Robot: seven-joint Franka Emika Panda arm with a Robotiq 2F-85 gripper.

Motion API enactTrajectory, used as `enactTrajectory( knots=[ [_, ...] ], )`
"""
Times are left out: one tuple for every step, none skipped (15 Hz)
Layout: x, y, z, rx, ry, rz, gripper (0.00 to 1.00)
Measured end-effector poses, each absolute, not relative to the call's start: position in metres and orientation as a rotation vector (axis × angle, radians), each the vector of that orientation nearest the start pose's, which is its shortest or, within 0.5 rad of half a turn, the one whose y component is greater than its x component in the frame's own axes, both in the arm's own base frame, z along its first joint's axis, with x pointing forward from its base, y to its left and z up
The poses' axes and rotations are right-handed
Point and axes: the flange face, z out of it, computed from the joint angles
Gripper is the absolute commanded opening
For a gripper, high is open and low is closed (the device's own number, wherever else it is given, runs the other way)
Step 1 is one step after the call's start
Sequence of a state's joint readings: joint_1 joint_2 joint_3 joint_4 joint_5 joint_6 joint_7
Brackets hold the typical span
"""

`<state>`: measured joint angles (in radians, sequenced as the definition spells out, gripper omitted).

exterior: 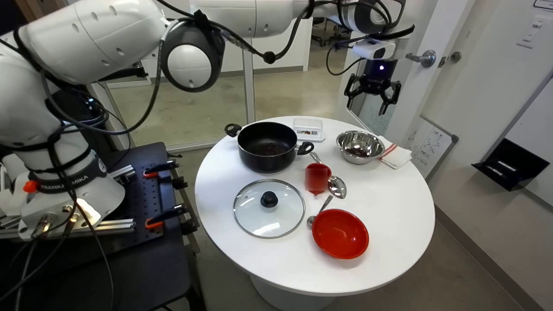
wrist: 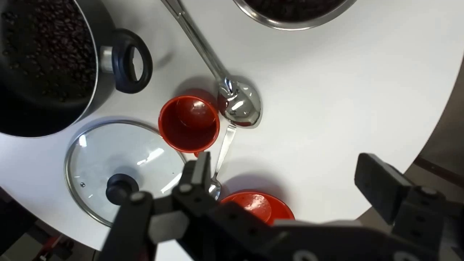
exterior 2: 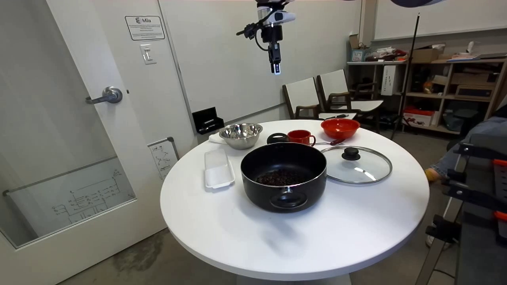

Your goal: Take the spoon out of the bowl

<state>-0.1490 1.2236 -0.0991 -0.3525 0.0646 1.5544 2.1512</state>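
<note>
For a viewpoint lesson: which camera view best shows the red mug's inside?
The wrist view, looking down into the red mug. An exterior view has a blurred patch over much of it; an exterior view mainly shows its outer side.

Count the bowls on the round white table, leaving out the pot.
2. The steel bowl stands beside the striped cloth; the red bowl is by the small spoon. Both exterior views show both; the wrist view shows only part of each. No others seem hidden.
</note>
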Motion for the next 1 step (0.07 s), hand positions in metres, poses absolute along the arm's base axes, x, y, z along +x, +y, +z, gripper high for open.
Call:
enactTrajectory(
  knots=[
    [0.7832, -0.1377, 0.3317, -1.248, 2.925, -0.016, 1.00]
  ],
)
